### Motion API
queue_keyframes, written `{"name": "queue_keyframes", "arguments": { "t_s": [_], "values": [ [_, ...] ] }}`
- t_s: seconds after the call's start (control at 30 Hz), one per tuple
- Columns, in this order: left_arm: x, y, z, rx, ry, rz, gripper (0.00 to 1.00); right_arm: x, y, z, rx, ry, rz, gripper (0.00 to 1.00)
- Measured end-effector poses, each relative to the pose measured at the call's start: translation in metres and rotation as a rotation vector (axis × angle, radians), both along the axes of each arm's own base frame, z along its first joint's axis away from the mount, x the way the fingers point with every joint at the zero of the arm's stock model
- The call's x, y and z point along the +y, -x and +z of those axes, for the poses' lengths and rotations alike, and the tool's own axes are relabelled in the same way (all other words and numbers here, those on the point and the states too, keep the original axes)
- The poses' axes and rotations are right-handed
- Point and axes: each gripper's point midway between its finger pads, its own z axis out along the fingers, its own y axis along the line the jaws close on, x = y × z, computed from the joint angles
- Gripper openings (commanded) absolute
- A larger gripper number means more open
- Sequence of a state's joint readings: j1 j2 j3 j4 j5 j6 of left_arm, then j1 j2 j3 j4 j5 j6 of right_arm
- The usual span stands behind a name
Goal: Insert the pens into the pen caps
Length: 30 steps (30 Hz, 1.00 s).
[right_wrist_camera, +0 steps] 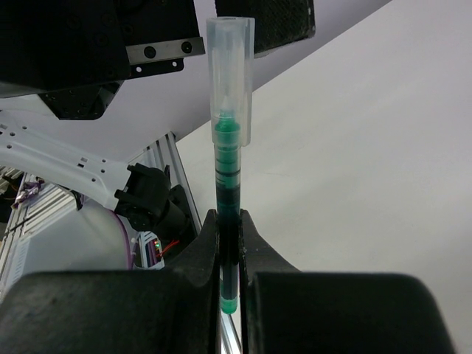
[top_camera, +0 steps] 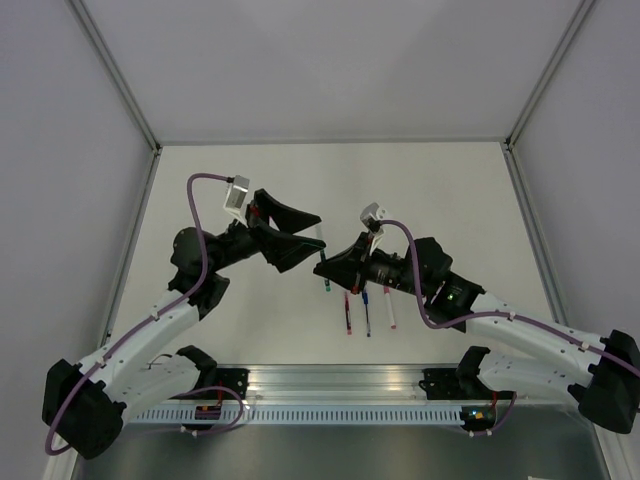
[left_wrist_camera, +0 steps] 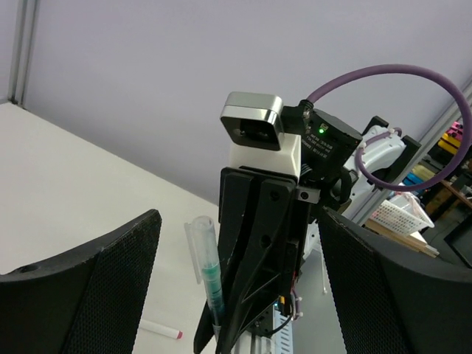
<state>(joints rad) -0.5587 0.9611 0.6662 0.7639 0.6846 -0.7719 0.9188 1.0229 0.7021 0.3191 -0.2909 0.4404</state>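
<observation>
- Pale grey walls box in a white desk (top_camera: 250,180), and both arms meet above its middle.
- Right tool (right_wrist_camera: 230,221) is clamped tight on the green pen (right_wrist_camera: 227,169), low on the barrel, with the pen standing up out of the jaws.
- Clear cap (right_wrist_camera: 230,66) sits over the pen's tip, only partly on.
- Left tool (left_wrist_camera: 240,221) stands wide open, one finger on each side of the cap and touching neither it nor the pen.
- Down on the desk lie the red pen (top_camera: 348,315), the blue pen (top_camera: 367,315) and the white pen (top_camera: 390,310), side by side near the right arm.
- Handling call: the pen is light, stiff, smooth plastic, likely to pivot or slide in a pinch, so take the barrel squarely, close to the working end.
- The cap looks thin-walled, so grip its body gently and keep off the mouth.
</observation>
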Motion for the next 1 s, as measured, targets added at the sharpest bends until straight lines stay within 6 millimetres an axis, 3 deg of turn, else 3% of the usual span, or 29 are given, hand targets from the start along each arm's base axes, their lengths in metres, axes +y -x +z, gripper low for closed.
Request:
{"name": "queue_keyframes", "arguments": {
  "t_s": [0.43, 0.7, 1.0],
  "values": [
    [-0.004, -0.011, -0.038, 0.126, -0.132, 0.024, 0.78, -0.002, 0.001, 0.002, -0.002, -0.004, 0.0, 0.0],
    [-0.003, -0.011, -0.035, 0.118, -0.126, 0.027, 0.78, -0.001, 0.002, 0.002, 0.003, -0.003, 0.003, 0.0],
    [-0.003, -0.006, -0.024, 0.072, -0.1, 0.01, 0.65, 0.0, 0.006, 0.001, 0.009, -0.002, 0.027, 0.0]
  ]
}}
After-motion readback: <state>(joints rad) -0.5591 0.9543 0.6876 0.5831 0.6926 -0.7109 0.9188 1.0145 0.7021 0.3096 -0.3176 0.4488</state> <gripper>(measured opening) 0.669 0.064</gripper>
